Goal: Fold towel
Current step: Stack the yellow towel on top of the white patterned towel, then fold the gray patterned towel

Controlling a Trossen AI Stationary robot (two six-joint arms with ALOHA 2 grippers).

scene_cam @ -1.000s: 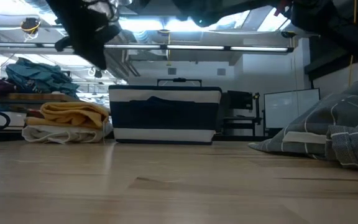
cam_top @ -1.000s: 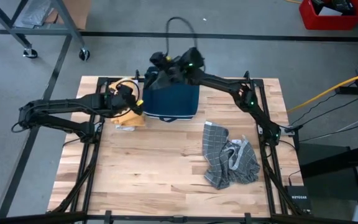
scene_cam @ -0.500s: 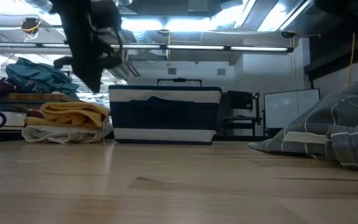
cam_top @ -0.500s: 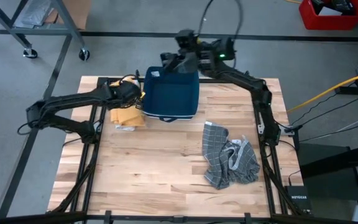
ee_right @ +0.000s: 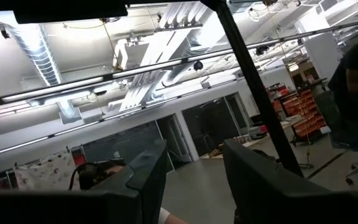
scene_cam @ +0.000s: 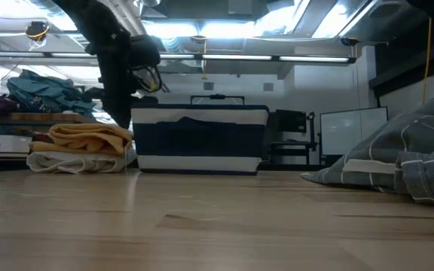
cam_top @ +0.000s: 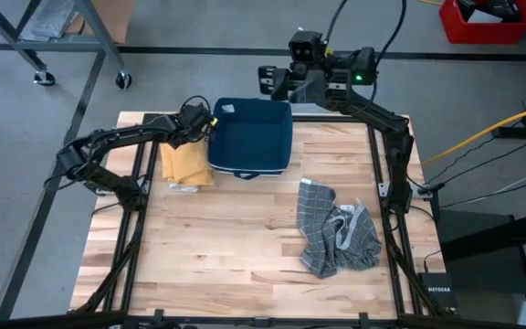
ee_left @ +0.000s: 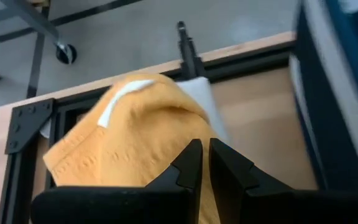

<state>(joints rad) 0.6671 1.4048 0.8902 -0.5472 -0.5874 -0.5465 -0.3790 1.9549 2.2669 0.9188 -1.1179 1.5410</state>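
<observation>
Left gripper (cam_top: 205, 129) hovers just beside the navy bin (cam_top: 251, 139), on its left-arm side, above the folded yellow towel (cam_top: 184, 163); fingers pressed nearly together, nothing between them. Yellow towel lies on a white folded cloth (scene_cam: 59, 161), both touching or nearly touching the bin's wall. Right gripper (cam_top: 269, 78) is raised past the bin's far edge, off the table, fingers (ee_right: 143, 180) parted, empty, camera facing the room ceiling. Grey checked towel (cam_top: 338, 233) sits crumpled in a heap, unfolded, well apart from the bin toward the near right of the wooden table (cam_top: 226, 238).
</observation>
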